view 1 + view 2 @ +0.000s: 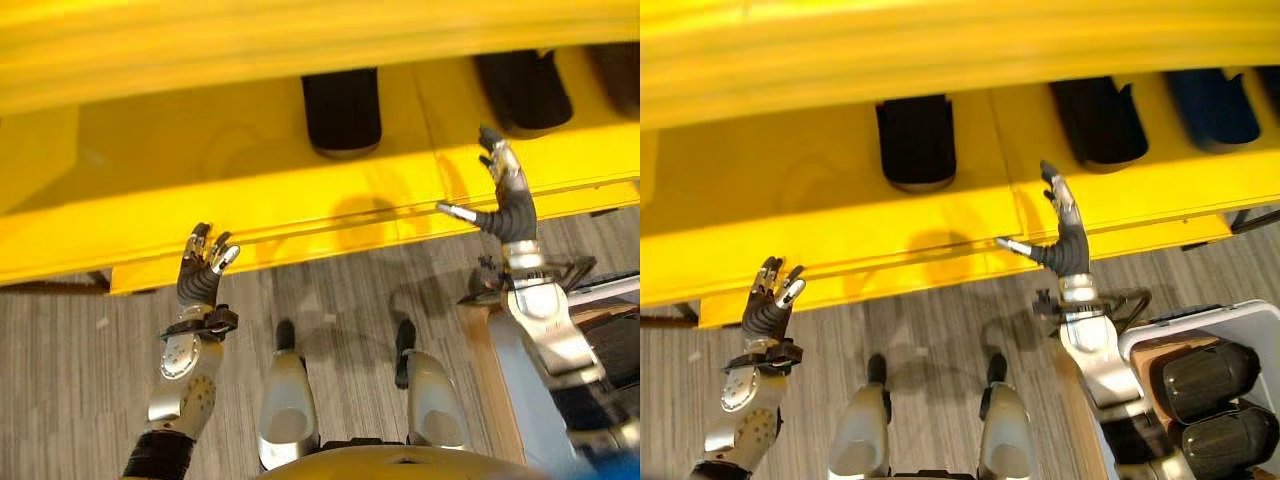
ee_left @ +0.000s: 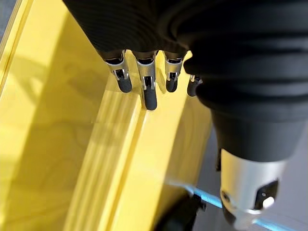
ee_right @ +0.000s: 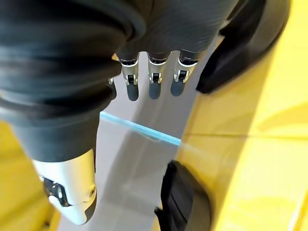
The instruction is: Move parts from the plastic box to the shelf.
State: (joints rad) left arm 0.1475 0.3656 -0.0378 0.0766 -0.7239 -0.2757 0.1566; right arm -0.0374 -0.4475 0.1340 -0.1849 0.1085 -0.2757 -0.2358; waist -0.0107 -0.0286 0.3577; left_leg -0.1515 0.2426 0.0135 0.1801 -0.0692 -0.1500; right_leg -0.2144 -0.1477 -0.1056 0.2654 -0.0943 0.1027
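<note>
Right hand point(image 1: 1065, 235), fingers straight and empty, hovers just below black part point(image 1: 1098, 122) on shelf point(image 1: 790, 160).

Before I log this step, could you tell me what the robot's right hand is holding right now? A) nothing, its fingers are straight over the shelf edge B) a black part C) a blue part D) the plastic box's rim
A: the right hand is raised with straight fingers over the front edge of the yellow shelf, empty, while the black parts rest farther back on it.
</note>
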